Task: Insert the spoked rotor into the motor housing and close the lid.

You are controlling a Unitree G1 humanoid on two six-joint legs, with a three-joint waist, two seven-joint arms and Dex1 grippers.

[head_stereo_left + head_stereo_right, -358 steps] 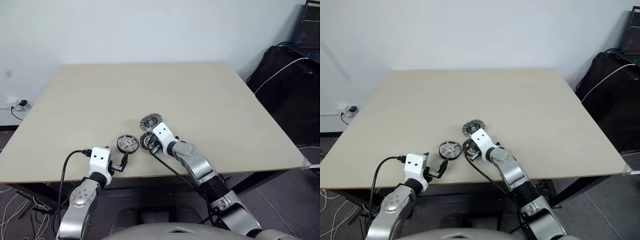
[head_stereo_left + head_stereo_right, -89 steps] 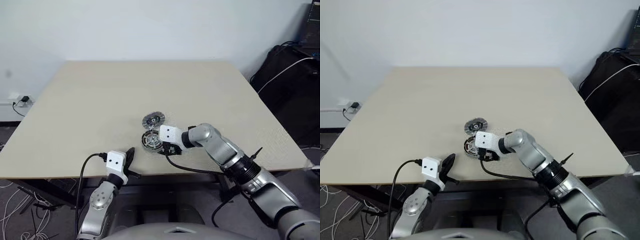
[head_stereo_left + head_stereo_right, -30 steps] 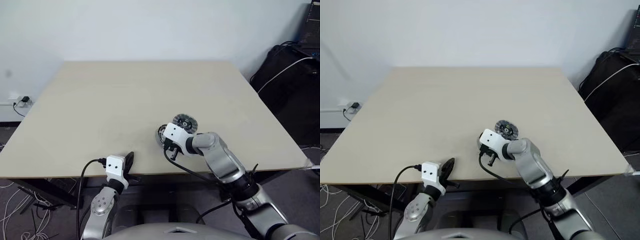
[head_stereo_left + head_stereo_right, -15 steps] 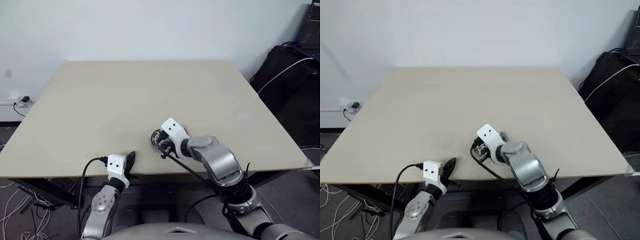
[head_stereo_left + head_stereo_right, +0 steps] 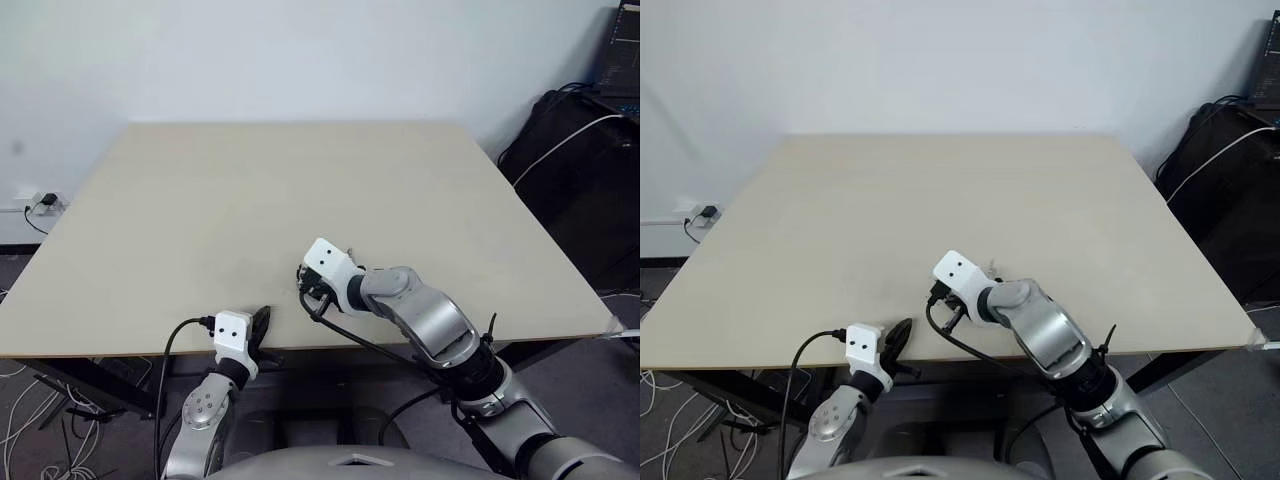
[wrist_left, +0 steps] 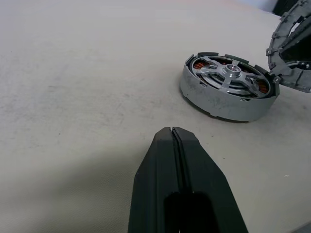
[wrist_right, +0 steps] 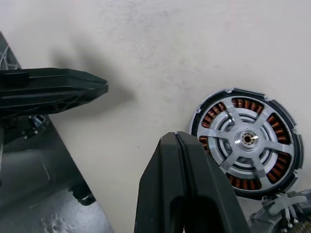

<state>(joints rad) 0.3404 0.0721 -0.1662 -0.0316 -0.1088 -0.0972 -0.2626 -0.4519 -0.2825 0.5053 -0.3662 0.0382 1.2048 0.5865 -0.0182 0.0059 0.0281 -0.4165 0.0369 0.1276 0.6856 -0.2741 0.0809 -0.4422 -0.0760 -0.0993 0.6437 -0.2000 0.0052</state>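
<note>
The motor housing sits near the table's front edge, with copper windings around its inside. The spoked rotor lies inside it, its silver spokes facing up. The ribbed lid stands tilted at the housing's right side. My right gripper hovers over the table just beside the housing. It is shut and holds nothing. My left gripper is also shut and empty. It sits low at the table's front edge and points at the housing from a short way off. In the head views my right wrist covers the housing.
The beige table stretches wide behind the parts. Its front edge runs right under my left gripper. Black bags with cables stand off the table's right side. A wall socket is low on the left.
My right arm has swung left and a little up, so its wrist now covers the housing in the head views. The lid beside it is no longer seen there. The left arm moved a little down and sideways, and its gripper closed.
</note>
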